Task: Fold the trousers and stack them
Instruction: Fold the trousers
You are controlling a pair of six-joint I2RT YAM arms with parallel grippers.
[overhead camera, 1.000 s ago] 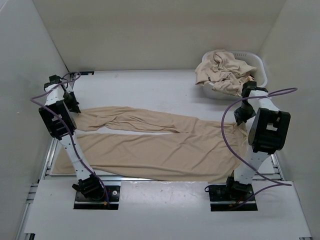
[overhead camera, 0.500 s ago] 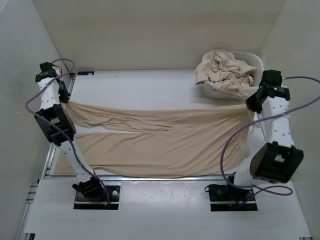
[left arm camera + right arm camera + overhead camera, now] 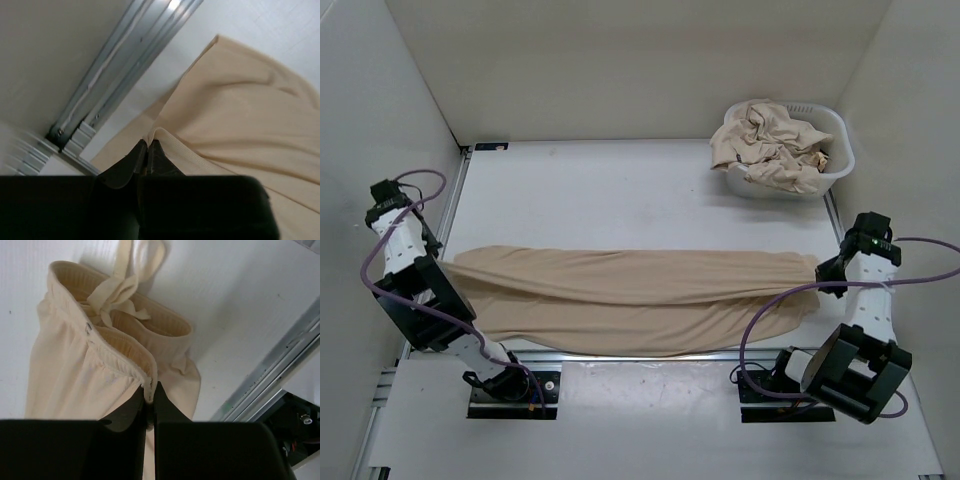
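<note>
One pair of beige trousers [image 3: 630, 295] lies stretched across the near half of the table, one leg folded over the other. My left gripper [image 3: 442, 262] is shut on the leg cuff [image 3: 165, 137] at the left end. My right gripper [image 3: 823, 270] is shut on the elastic waistband [image 3: 125, 360] at the right end, with the drawstring [image 3: 112, 290] hanging loose. Both ends are held above the table. More beige trousers [image 3: 770, 140] are heaped in the basket.
A white plastic basket [image 3: 837, 160] stands at the back right corner. Metal rails run along the table's left edge [image 3: 115, 75] and right edge [image 3: 280, 365]. White walls close in the left, right and back sides.
Both grippers have pulled the far leg toward the near edge and lifted it. The far leg now lies folded over the near leg. Both arms have swung outward and toward the near edge.
</note>
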